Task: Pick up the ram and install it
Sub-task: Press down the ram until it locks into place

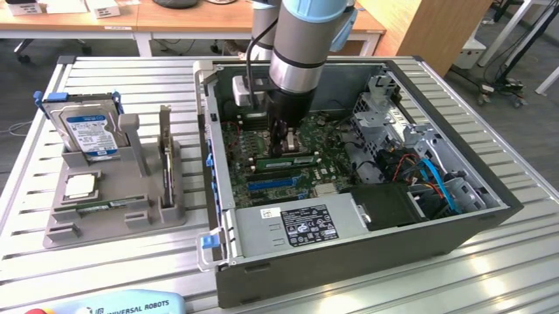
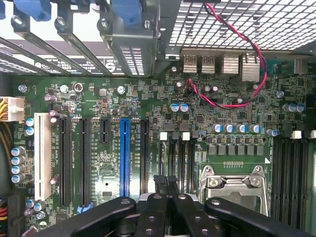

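Observation:
A green ram (image 1: 288,159) stands on edge in a motherboard slot inside the open computer case (image 1: 349,248). My gripper (image 1: 283,145) reaches down into the case directly above it, close to its upper edge; whether they touch I cannot tell. In the wrist view my gripper (image 2: 165,179) is shut, its black fingertips (image 2: 159,180) pressed together with nothing visible between them, over the black memory slots (image 2: 181,163) beside the processor socket (image 2: 232,183). Another ram (image 1: 93,207) stands on edge in the grey holder (image 1: 114,226) at the exterior view's left.
The holder also carries a blue-labelled hard drive (image 1: 90,134) and a square silver processor (image 1: 80,186). Inside the case are the power supply (image 1: 302,226), drive cages (image 1: 389,121), blue and orange cables (image 1: 436,180), a blue expansion slot (image 2: 124,158) and red wires (image 2: 232,101). Case walls ring the arm.

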Available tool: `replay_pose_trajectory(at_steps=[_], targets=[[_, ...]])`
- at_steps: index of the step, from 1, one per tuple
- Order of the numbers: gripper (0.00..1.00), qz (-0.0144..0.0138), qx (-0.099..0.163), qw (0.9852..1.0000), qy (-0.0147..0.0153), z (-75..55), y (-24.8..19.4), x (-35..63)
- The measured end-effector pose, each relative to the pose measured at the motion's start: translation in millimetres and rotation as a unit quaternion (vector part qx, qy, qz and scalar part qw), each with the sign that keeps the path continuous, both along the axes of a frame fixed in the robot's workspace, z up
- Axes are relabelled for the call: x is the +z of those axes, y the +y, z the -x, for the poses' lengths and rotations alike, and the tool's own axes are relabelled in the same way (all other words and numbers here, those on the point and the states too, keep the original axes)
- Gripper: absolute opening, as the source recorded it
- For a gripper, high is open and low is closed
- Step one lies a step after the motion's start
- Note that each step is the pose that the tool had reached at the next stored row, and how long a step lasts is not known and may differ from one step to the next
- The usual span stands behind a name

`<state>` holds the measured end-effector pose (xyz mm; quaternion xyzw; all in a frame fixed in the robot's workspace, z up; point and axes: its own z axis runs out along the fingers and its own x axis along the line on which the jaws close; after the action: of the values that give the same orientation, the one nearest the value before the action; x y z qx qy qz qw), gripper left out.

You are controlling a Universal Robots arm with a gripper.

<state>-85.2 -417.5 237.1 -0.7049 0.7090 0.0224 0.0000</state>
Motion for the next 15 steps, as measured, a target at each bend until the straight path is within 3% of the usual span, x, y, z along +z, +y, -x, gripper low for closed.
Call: replay_pose_trajectory(at_steps=[15], targets=[[0.1,-0.0004,0.0,1.0,0.0,0.0,0.0,-6.2]])
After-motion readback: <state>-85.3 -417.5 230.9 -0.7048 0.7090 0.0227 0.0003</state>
